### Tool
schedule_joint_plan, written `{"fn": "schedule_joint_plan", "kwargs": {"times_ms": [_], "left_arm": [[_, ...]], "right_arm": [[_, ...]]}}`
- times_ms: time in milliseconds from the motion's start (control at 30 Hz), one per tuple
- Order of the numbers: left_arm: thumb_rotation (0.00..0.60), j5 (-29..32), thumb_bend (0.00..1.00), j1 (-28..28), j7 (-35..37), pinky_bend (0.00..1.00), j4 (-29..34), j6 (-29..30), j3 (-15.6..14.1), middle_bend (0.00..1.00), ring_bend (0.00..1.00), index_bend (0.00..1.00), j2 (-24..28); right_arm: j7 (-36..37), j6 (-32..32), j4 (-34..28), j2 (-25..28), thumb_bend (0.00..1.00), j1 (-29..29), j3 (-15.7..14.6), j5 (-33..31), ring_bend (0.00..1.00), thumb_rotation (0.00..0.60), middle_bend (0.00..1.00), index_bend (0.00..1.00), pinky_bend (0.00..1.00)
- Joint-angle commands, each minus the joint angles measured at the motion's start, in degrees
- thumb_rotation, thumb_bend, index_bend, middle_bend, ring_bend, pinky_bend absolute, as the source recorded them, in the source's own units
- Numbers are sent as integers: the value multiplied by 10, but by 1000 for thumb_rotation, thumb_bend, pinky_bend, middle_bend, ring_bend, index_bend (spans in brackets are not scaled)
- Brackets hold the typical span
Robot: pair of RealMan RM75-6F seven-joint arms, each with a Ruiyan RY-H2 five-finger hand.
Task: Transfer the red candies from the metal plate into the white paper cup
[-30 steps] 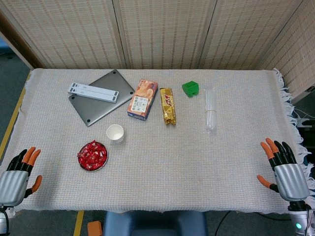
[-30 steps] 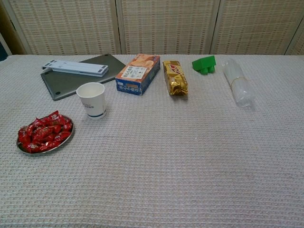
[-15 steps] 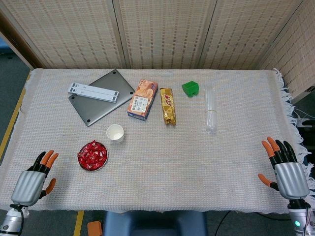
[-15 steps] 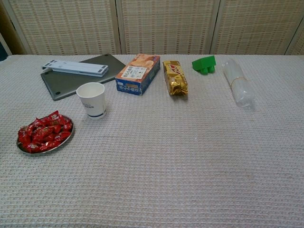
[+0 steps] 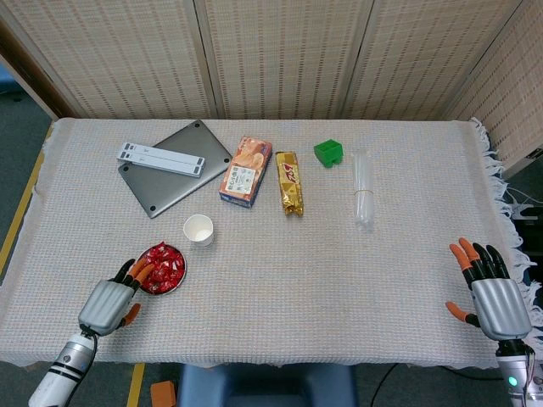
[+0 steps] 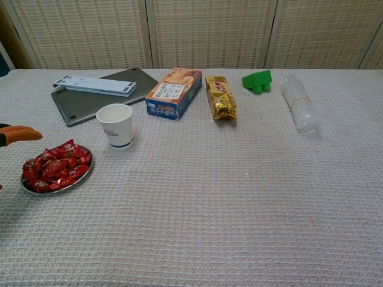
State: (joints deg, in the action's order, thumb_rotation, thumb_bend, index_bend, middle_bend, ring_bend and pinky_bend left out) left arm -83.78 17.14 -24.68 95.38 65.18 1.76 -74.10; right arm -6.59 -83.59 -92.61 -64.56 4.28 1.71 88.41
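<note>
Left hand [image 5: 113,298]: empty, fingers spread, orange tips over the near-left rim of the metal plate [image 5: 176,283] by the table's [image 5: 339,280] front-left edge. Red candies [image 5: 161,266]: heaped on plate. White paper cup [image 5: 198,230]: upright, just beyond plate. Right hand [image 5: 490,292]: empty, fingers apart, at front-right corner.

No text could be read. The orange snack box [image 6: 173,92], the gold packet [image 6: 220,97] and the white paper cup [image 6: 116,125] carried printing, but it was too small and blurred to make out.
</note>
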Motion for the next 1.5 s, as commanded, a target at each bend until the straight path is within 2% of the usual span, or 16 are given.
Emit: {"fn": "schedule_joint_plan", "kwargs": {"times_ms": [33,100,167,333,467,667,967,1100,1167,1500], "left_arm": [[600,-26,430,19,2,684,-59,25,15,33,113,0,-48],[600,-36,430,21,11,728,-98,35,15,58,131,0,-73],[600,-25,431,28,18,752,-115,19,15,64,140,0,-84],[600,-9,431,44,-18,811,-158,12,25,93,176,0,-113],[600,-2,432,54,-35,862,-176,-1,21,100,190,0,-132],[600,15,431,65,-61,887,-185,-19,16,120,203,25,-149],[600,25,431,76,-82,905,-217,-18,17,210,301,226,-173],[600,21,433,78,-74,939,-235,-14,12,362,373,354,-179],[600,17,436,79,-67,953,-244,-10,10,391,391,406,-182],[600,-1,481,84,-27,953,-274,8,5,509,488,558,-192]], "right_arm": [[7,13,-10,11,62,3,-4,-5,0,600,0,0,0],[15,8,-15,17,62,2,-5,0,0,600,0,0,0],[22,0,-15,20,62,-1,-5,4,0,600,0,0,0],[22,2,-13,24,62,-3,-6,-2,0,600,0,0,0],[31,-13,-12,25,62,-9,-1,-2,0,600,0,0,0],[36,-11,-10,26,62,-8,-2,0,0,600,0,0,0],[38,-14,-11,25,62,-9,-1,0,0,600,0,0,0],[33,-9,-12,25,62,-8,-1,-3,0,600,0,0,0],[32,-8,-14,25,62,-8,-2,-3,0,600,0,0,0],[23,3,-17,24,62,-4,-3,-7,0,600,0,0,0]]}}
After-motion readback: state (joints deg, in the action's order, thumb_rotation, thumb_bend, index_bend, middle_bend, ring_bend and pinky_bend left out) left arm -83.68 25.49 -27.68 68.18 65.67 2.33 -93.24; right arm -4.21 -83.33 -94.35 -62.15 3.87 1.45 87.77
